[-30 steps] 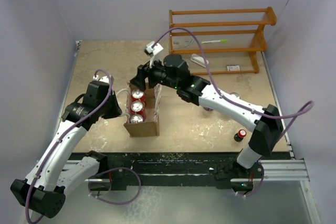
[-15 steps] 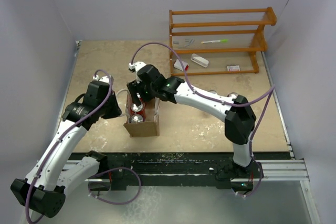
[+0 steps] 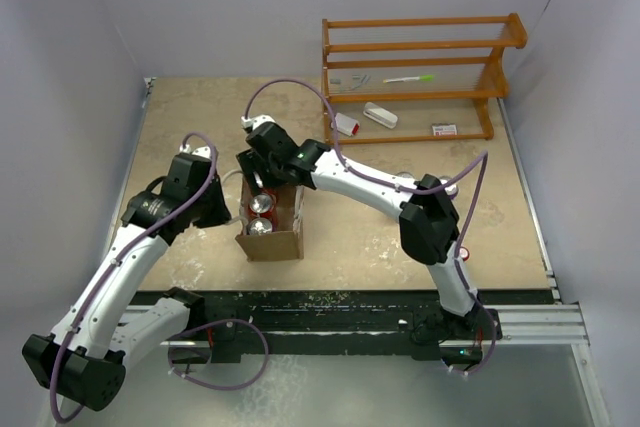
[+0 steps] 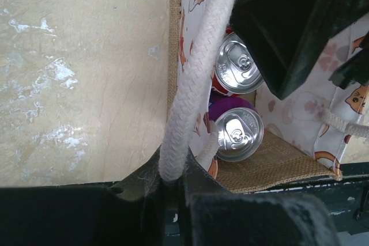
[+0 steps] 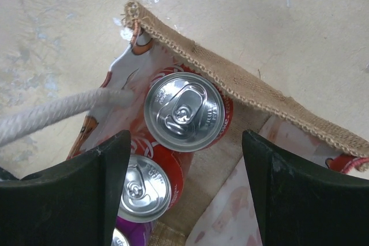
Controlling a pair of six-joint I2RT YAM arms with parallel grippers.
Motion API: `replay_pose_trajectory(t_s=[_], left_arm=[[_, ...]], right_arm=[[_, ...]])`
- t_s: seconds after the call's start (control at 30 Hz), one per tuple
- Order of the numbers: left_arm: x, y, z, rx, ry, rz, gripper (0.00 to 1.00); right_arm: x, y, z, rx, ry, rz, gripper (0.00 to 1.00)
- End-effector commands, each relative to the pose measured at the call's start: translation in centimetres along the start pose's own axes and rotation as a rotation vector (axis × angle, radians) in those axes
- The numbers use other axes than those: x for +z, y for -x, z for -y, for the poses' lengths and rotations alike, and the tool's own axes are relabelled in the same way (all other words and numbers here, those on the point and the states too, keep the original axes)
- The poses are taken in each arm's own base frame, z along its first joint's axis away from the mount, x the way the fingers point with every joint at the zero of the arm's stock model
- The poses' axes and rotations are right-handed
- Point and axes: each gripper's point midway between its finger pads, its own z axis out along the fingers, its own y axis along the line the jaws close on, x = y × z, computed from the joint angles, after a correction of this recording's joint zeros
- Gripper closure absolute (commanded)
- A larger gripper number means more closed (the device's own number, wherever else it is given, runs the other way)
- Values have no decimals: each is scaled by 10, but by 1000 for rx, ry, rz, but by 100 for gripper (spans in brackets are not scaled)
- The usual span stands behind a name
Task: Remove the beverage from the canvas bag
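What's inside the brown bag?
Inside the canvas bag stand two red cans and one purple can, tops up. Anything beneath them is covered.

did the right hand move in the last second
Yes. The right hand has swung left and slightly nearer, away from the orange rack, and now hangs open over the far end of the canvas bag.

The canvas bag [image 3: 272, 244] stands on the table [image 3: 190, 117], left of centre, near the front edge. Three cans sit inside in a row, front to back: near can [image 3: 259, 228], middle can [image 3: 263, 205], far can [image 5: 184, 110]. My right gripper [image 5: 185, 139] hangs over the bag's far end, fingers spread either side of the far can. My left gripper [image 4: 173, 180] sits at the bag's left wall, clamped on a rope handle [image 4: 190, 84]. The rack [image 3: 420, 22] stands back right.
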Motion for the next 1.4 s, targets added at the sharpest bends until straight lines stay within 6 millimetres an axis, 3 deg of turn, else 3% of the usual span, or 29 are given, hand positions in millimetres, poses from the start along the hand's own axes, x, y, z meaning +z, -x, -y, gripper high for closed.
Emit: replay_pose_trajectory(t_s=[0.0, 0.47, 0.73, 1.0, 1.37], left_arm=[[-4, 6, 5, -11, -8, 10, 100], [-4, 7, 4, -23, -8, 34, 100], [-2, 7, 3, -25, -5, 31, 100], [-1, 7, 3, -24, -1, 28, 100], [0, 7, 2, -26, 6, 26, 100]], right_arm=[[-3, 15, 3, 34, -50, 18, 21], [27, 18, 7, 36, -115, 31, 21], [37, 4, 10, 50, -131, -15, 22], [53, 3, 5, 40, -124, -23, 23], [46, 26, -7, 20, -66, 34, 44]])
